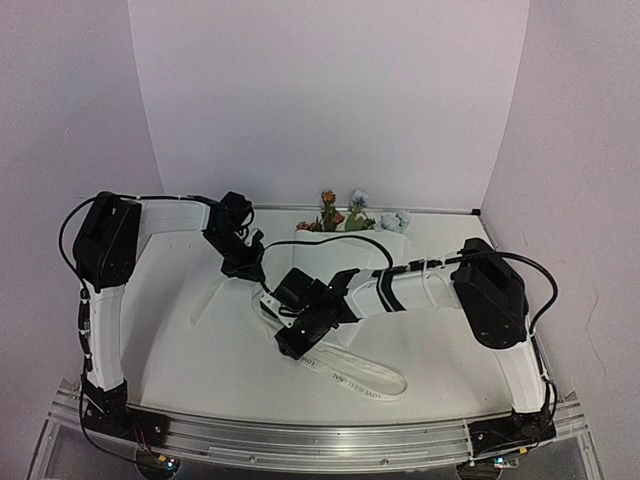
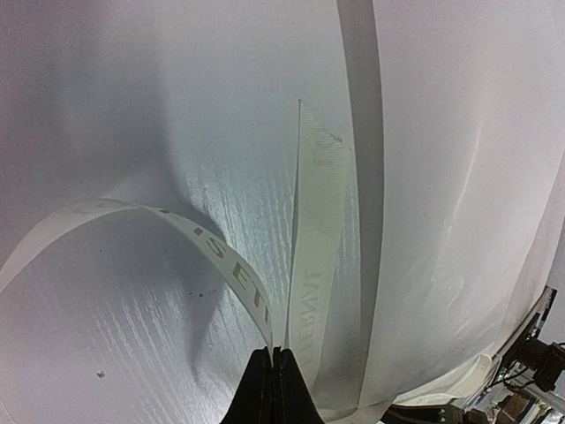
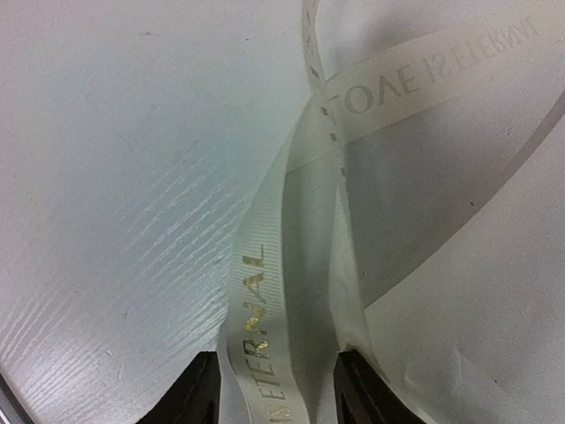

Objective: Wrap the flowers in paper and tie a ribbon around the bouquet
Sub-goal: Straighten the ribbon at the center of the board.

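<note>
Left gripper (image 2: pixel 274 360): clamped tight on the ribbon (image 3: pixel 256 300), two strands fanning from its tips.
Right gripper (image 3: pixel 278 384): jaws partly apart, straddling a lettered strand, not yet pinching it.
Ribbon: looped on the white surface between the arms.
Flowers (image 1: pixel 335 212): by the back wall (image 1: pixel 330 100), well apart from the ribbon.
Step, done well: likely a second hold; centre the strand flat between the pads before closing.
</note>
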You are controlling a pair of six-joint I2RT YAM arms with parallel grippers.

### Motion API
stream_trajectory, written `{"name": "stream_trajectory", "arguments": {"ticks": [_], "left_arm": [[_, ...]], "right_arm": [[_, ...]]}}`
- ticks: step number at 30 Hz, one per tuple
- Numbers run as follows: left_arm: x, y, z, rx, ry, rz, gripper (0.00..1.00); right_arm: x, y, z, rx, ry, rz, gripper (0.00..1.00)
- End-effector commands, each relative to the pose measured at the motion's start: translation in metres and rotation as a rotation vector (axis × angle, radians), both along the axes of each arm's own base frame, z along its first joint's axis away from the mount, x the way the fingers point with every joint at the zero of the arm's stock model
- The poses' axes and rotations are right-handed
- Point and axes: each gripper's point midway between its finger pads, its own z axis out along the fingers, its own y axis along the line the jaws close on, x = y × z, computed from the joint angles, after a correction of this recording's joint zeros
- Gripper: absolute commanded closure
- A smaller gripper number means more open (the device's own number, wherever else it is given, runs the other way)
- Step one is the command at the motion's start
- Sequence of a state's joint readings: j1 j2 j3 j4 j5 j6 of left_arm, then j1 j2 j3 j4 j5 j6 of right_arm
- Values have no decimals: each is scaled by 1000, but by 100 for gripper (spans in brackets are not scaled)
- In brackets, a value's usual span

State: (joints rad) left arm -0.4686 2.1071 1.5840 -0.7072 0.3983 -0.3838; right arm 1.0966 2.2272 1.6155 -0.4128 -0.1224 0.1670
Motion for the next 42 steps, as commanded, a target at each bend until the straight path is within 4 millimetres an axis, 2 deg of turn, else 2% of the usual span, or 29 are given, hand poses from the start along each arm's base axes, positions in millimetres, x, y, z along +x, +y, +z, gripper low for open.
{"name": "stream_trajectory", "arguments": {"ticks": [1, 4, 11, 18, 22, 25, 29, 33, 37, 40, 42], "left_arm": [[17, 12, 15, -21, -49, 75, 100], [20, 23, 13, -20, -64, 134, 100], [29, 47, 20, -22, -114, 245, 100], [37, 73, 26, -14, -160, 346, 100], [40, 90, 30, 3, -195, 398, 100], [41, 107, 38, 38, -236, 445, 100], [34, 132, 52, 117, -312, 499, 100], [22, 165, 77, 229, -423, 569, 100], [8, 205, 107, 364, -543, 671, 100], [0, 228, 135, 419, -623, 737, 100], [-2, 237, 161, 434, -678, 758, 100]], "right_arm": [[3, -12, 3, -26, -26, -43, 74], [0, -20, 11, -21, -23, -63, 88], [-13, -32, 46, 45, -2, -79, 100], [-29, -51, 67, 83, 29, -92, 100], [-38, -72, 74, 87, 32, -110, 100], [-34, -94, 94, 98, -39, -162, 100], [-16, -157, 123, 26, -212, -306, 100], [3, -247, 154, -132, -407, -498, 100], [13, -330, 172, -235, -490, -718, 100], [13, -375, 180, -256, -504, -859, 100], [14, -392, 191, -255, -528, -912, 100]]}}
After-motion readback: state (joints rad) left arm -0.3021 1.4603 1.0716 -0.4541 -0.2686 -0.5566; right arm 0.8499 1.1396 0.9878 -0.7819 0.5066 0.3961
